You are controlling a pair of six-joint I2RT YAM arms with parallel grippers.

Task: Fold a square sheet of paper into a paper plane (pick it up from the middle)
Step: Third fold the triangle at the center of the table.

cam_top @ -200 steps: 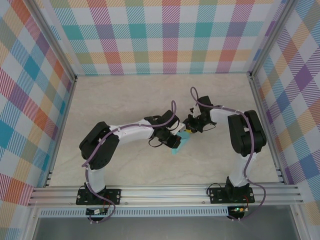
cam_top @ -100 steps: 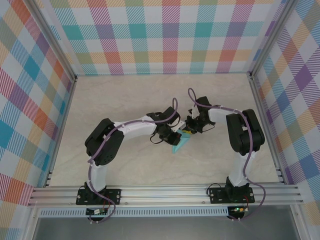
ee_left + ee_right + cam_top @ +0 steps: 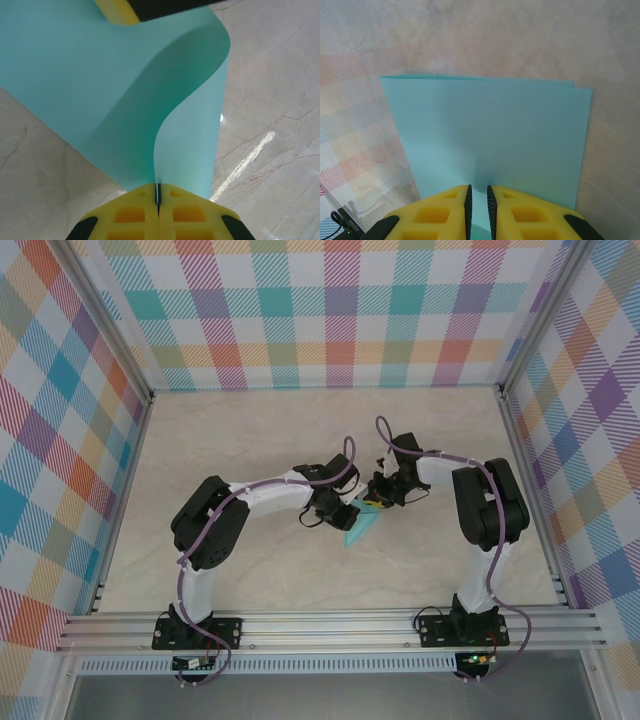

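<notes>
The square sheet of paper (image 3: pixel 362 524) is light turquoise and hangs between both grippers near the table's middle. It is bent over on itself in a soft loop (image 3: pixel 100 85), and two layers show at its far edge (image 3: pixel 490 130). My left gripper (image 3: pixel 345 512) is shut on one edge, with the jaws (image 3: pixel 158 197) pressed together on the thin sheet. My right gripper (image 3: pixel 375 502) meets it from the other side. Its jaws (image 3: pixel 478 192) stand a narrow slit apart with paper in the gap, and one of its fingers (image 3: pixel 117 10) lies on the sheet's upper face.
The marble-look tabletop (image 3: pixel 250 440) is ringed by aluminium rails and checked walls (image 3: pixel 320 320). Both arms reach inward from the near rail (image 3: pixel 330 630), with their elbows out to the left and right.
Over the first half second the left arm shifted right and up. The paper turned from a short flap into a narrow pointed shape. Since then nothing has visibly moved.
</notes>
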